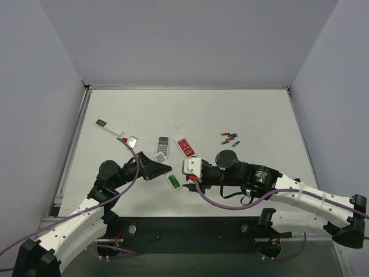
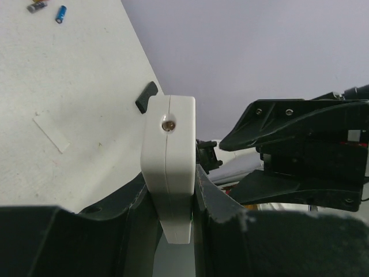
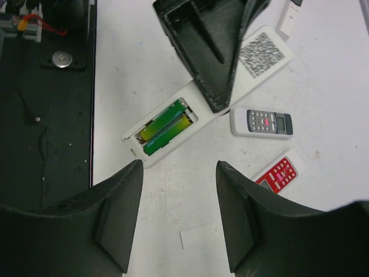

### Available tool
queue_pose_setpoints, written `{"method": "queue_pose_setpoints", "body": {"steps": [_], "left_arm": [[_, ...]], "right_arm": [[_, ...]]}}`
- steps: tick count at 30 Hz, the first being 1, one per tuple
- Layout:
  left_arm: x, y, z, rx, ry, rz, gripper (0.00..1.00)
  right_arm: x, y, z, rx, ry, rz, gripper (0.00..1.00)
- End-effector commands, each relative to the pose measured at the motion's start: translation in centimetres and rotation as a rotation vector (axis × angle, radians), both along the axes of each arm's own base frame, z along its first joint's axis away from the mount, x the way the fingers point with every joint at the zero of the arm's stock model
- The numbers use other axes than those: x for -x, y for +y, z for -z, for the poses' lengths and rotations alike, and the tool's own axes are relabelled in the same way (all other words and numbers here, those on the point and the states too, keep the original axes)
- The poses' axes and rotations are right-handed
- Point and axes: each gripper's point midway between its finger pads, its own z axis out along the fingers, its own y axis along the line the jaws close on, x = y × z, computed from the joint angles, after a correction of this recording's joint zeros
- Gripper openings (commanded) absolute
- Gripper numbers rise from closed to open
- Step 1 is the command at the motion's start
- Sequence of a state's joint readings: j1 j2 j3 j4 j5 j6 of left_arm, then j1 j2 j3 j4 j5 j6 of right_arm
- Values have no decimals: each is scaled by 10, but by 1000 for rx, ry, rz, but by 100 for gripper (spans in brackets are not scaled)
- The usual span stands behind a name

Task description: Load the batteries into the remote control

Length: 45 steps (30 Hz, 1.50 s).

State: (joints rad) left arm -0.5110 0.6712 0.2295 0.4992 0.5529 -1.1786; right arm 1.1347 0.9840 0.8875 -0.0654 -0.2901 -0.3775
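Remote (image 3: 259, 52) at lower centre of top view, back up, clamped in left end effector (image 2: 170, 196). Two green batteries (image 3: 167, 124) seated in open bay. Right end effector (image 3: 179, 170) wide, empty, over bay. Loading looks done. Next move probably: check cells lie flat, close bay.

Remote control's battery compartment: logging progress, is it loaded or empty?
Loaded: two green batteries lie side by side in the remote control's open compartment.

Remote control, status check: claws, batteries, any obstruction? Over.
Left claw shut on remote control. Right claw open, empty, poised near it. Two green batteries seated, exposed. Nothing in the way.
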Motion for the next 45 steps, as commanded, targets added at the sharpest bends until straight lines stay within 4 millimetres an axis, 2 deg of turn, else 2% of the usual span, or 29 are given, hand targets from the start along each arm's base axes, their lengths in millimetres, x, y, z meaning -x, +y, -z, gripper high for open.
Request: {"method": "queue_pose_setpoints", "body": {"steps": [1,5,7,10,13,29,42,45], "left_arm": [[15,-9,-33,-5,-126,133,0],[17,-12,-35,-17,-127,168,0],[17,-13,-36,-22,-123,179,0],[18,-14,-36,-28,-114,188,0],[17,-14,-37,-28,-114,191,0],[21,-16,-42,-27,-113,221,0],[23,-16,-48,-17,-120,228,0],[23,-16,-49,-13,-119,229,0]], "right_arm": [[17,10,-12,17,-79,-192,48],[17,19,-15,18,-103,-234,47],[16,23,-20,2,-120,-245,42],[19,30,-27,-15,-131,-274,41],[20,35,-28,-12,-132,-297,35],[27,51,-22,4,-111,-377,26],[31,49,-6,50,-79,-395,22],[30,48,-1,66,-69,-395,18]]}}
